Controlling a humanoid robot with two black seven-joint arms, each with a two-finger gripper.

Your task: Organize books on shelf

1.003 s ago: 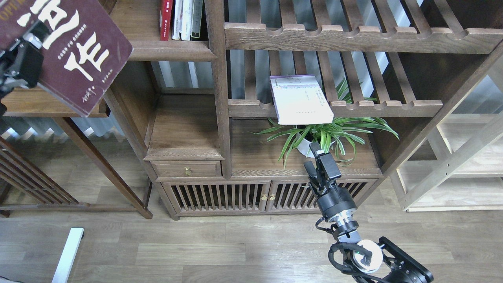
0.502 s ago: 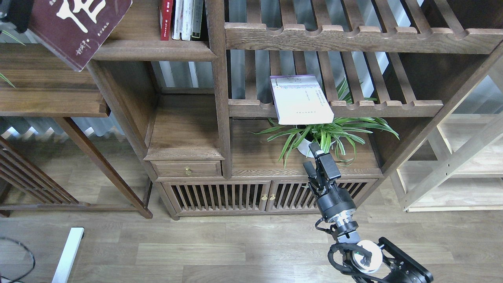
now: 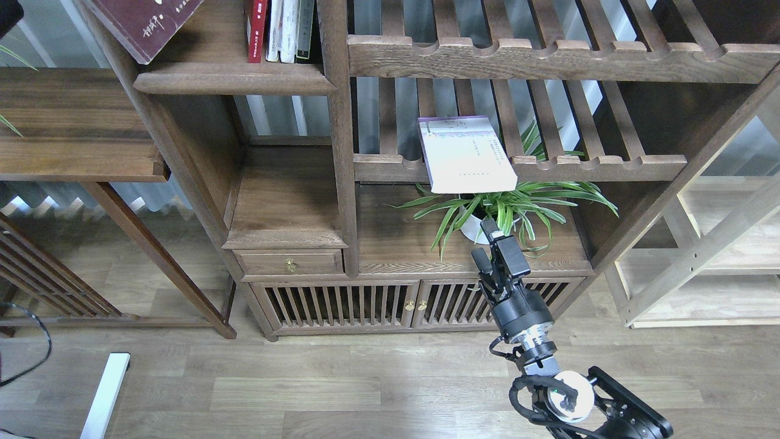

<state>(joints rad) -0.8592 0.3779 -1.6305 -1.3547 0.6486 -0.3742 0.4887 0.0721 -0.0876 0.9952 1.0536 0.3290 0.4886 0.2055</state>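
Note:
The dark maroon book (image 3: 143,27) hangs tilted at the top left, mostly cut off by the view's top edge, with its lower corner just above the dark-brown shelf board (image 3: 234,78). Only a dark bit of my left arm (image 3: 7,15) shows in the corner; its gripper is out of view. The red book (image 3: 256,30) stands upright on that shelf beside white and dark books (image 3: 289,30). The pale lavender-white book (image 3: 466,155) lies flat on a slatted rack and overhangs its front edge. My right gripper (image 3: 490,244) points up below that book, in front of the plant, open and empty.
A spider plant (image 3: 506,207) in a white pot stands on the low cabinet (image 3: 402,244) under the slatted rack. A dark side table (image 3: 73,122) is at the left and pale light-wood shelving (image 3: 719,244) at the right. A white bar (image 3: 106,393) lies on the floor.
The maroon book has moved up and to the right, to above the shelf's left end. My left gripper has gone out of view. The right arm has barely moved.

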